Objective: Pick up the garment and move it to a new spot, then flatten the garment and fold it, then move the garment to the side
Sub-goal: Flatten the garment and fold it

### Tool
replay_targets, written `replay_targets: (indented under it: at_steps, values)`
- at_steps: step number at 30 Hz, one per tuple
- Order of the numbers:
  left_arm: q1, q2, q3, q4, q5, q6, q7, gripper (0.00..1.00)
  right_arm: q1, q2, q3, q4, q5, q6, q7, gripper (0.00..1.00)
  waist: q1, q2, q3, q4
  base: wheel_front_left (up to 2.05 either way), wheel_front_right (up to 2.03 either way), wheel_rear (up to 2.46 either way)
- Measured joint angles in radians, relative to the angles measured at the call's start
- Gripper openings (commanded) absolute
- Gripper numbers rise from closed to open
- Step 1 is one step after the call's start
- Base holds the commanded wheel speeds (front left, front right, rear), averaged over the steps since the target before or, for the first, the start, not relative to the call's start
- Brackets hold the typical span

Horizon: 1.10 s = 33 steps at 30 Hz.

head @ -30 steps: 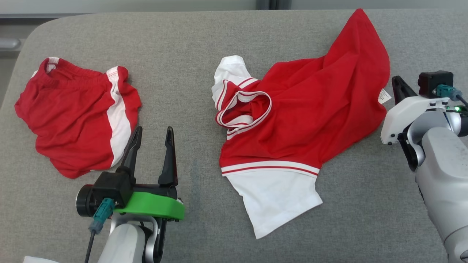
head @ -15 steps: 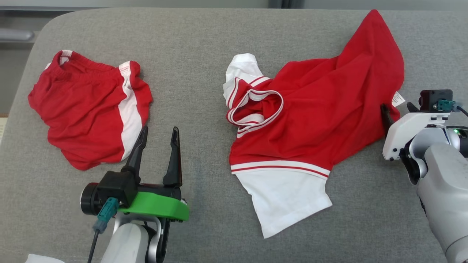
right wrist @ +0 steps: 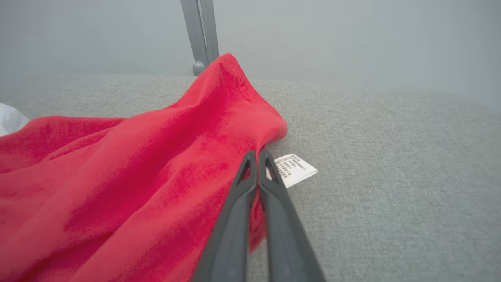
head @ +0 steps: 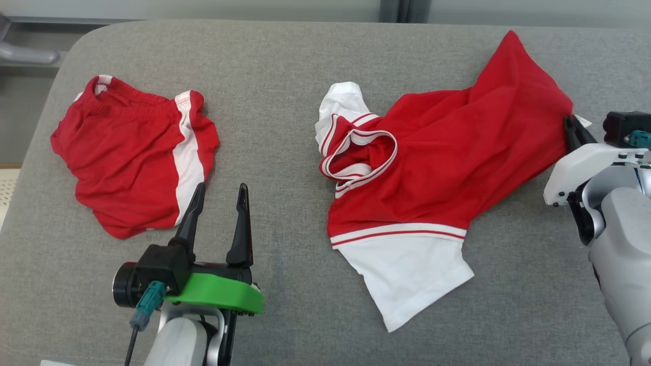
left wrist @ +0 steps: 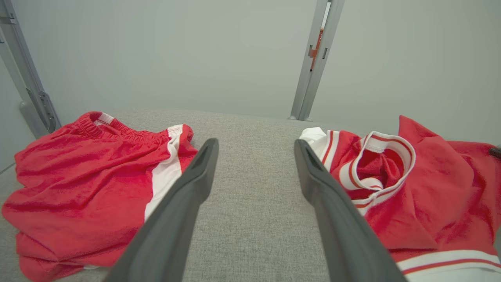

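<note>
Toward the near edge of the tabletop (head: pixel 285 315), the left gripper (head: pixel 222 187) hangs wide open and empty over bare grey cloth. It sits between the shorts (head: pixel 127 168) on the left side and the crumpled shirt (head: pixel 447 152) right of centre. Near the right edge, the right gripper (head: pixel 568 122) is closed, pinching the shirt's red hem beside its label (right wrist: pixel 295 169). 1 red corner peaks toward the far edge.

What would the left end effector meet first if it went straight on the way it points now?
Probably nothing: the open left end effector points along bare grey surface between the shorts and the shirt; its height is unclear.
</note>
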Motion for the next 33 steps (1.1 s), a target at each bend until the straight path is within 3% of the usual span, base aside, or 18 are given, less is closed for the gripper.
replay_targets:
  at_steps: [9,15,20,21,22,23,33]
  values:
    - [0.031,0.0,-0.012,0.006,-0.001,-0.001,0.0,1.0,0.185,-0.001,-0.117,-0.253,-0.074,0.0,0.001,0.0,0.0,0.0,-0.051,-0.059,0.0,0.0,0.0]
    - [0.031,0.0,-0.017,0.003,-0.003,0.0,0.0,1.0,0.429,0.123,-0.255,-0.519,-0.136,0.0,0.092,0.0,0.0,0.0,-0.063,-0.084,0.0,0.0,0.0]
    - [0.029,0.0,-0.025,0.003,-0.008,-0.001,0.0,1.0,0.56,0.212,-0.296,-0.643,-0.175,0.0,0.148,0.0,0.0,0.0,-0.053,-0.08,0.0,0.0,0.0]
    - [0.029,0.0,-0.028,0.003,-0.01,-0.001,0.0,1.0,0.571,0.217,-0.294,-0.657,-0.174,0.0,0.15,0.06,0.0,0.0,-0.051,-0.078,0.0,0.0,0.0]
    - [0.029,0.0,-0.03,0.004,-0.01,-0.001,0.0,1.0,0.579,0.224,-0.294,-0.672,-0.174,0.0,0.146,0.28,0.0,0.0,-0.051,-0.077,0.0,0.0,0.0]
    - [0.029,0.0,-0.032,0.005,-0.011,-0.002,0.0,1.0,0.583,0.227,-0.292,-0.683,-0.173,0.0,0.138,0.97,0.0,0.0,-0.051,-0.077,0.0,0.0,0.0]
    - [0.024,0.0,-0.1,0.035,-0.038,-0.026,0.0,1.0,0.575,0.229,-0.332,-0.844,-0.121,0.0,0.008,1.0,0.0,0.0,-0.075,-0.098,0.0,0.0,0.0]
